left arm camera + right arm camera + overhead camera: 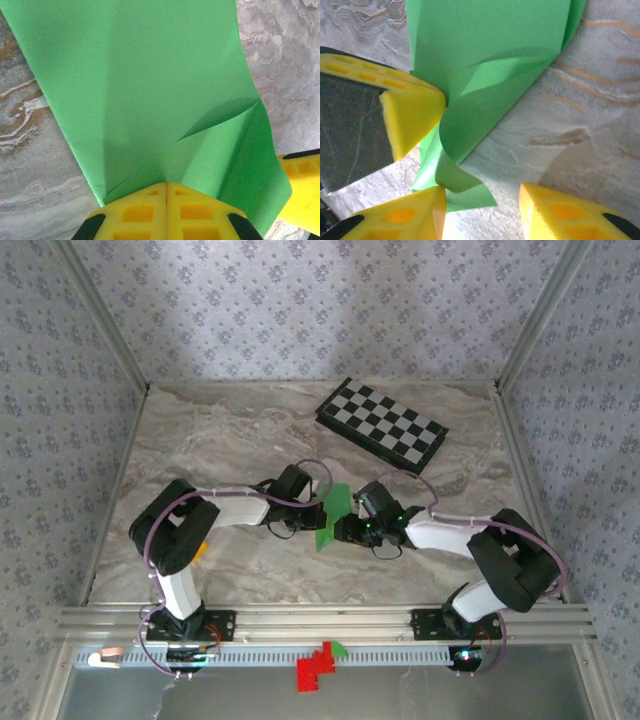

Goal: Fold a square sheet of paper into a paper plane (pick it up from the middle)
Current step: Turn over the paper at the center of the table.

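Grip check: left pincer was clamped tight on the square sheet of paper, pads meeting on its edge about mid-width, sheet running straight away from the grip. One corner was folded over on the far side from that arm, crease slanting back toward the pads.

From above, sheet sat between the two arms at the middle of the table, long axis roughly near-to-far with a slight tilt. Couldn't tell whether its lower edge touched the table. Checkerboard was well behind, out of play.

Right pincer was partly open, gripping nothing. A loose curled flap hung just beside one of its fingers, barely inside the gap.

My read: left arm was anchor, right arm was the free one and nearest the flap. Next move likely needs it shifted sideways onto that flap.
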You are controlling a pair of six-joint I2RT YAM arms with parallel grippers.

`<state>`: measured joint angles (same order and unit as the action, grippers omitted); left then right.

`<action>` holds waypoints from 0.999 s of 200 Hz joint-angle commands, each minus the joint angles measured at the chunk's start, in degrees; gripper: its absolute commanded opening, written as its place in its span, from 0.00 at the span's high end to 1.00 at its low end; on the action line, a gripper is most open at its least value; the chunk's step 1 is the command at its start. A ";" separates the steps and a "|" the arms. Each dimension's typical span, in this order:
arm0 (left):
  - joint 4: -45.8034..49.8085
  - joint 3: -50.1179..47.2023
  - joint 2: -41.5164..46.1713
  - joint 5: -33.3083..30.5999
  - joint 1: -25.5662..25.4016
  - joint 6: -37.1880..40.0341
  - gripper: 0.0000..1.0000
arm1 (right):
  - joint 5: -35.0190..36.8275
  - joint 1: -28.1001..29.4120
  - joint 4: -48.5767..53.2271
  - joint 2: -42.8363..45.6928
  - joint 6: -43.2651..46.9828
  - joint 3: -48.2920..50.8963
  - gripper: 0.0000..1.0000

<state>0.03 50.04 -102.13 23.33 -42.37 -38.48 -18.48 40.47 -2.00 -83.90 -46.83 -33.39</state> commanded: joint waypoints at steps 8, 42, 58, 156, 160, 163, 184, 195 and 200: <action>3.75 -1.10 -1.85 -1.01 -0.08 1.21 1.00 | -1.39 -0.43 -4.03 3.59 -3.27 2.74 0.56; 3.75 -1.01 -1.85 -0.83 -0.08 1.20 1.00 | -1.30 -0.69 -5.88 4.57 -4.60 4.59 0.56; 3.90 -0.99 -1.76 -0.92 -0.08 1.21 1.00 | -1.25 -0.82 -6.64 4.94 -5.20 5.23 0.56; 4.28 0.33 -1.68 -0.92 -0.74 0.80 0.97 | 4.89 0.33 -8.38 5.25 -8.22 7.91 0.89; 4.20 0.52 -1.52 -0.85 -0.78 0.66 0.96 | 5.01 0.39 -7.95 5.24 -7.92 7.77 0.91; 4.19 0.64 -1.38 -0.79 -0.78 0.58 0.95 | 5.11 0.32 -7.71 5.25 -7.73 7.66 0.92; 4.32 2.58 -0.05 -0.23 -0.78 -0.31 0.83 | 5.38 -0.24 -3.81 5.28 -5.13 6.32 0.99; 4.43 3.90 1.21 0.03 -0.70 -0.75 0.76 | 5.21 -0.71 -0.09 5.51 -2.62 5.02 1.00; 4.60 4.51 1.87 0.20 -0.61 -0.96 0.72 | 5.34 -1.03 1.97 5.79 -1.33 4.36 1.00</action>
<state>1.78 51.57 -102.10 23.33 -42.81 -38.79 -14.87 40.45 -8.34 -79.37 -53.34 -26.20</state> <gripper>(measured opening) 0.206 0.055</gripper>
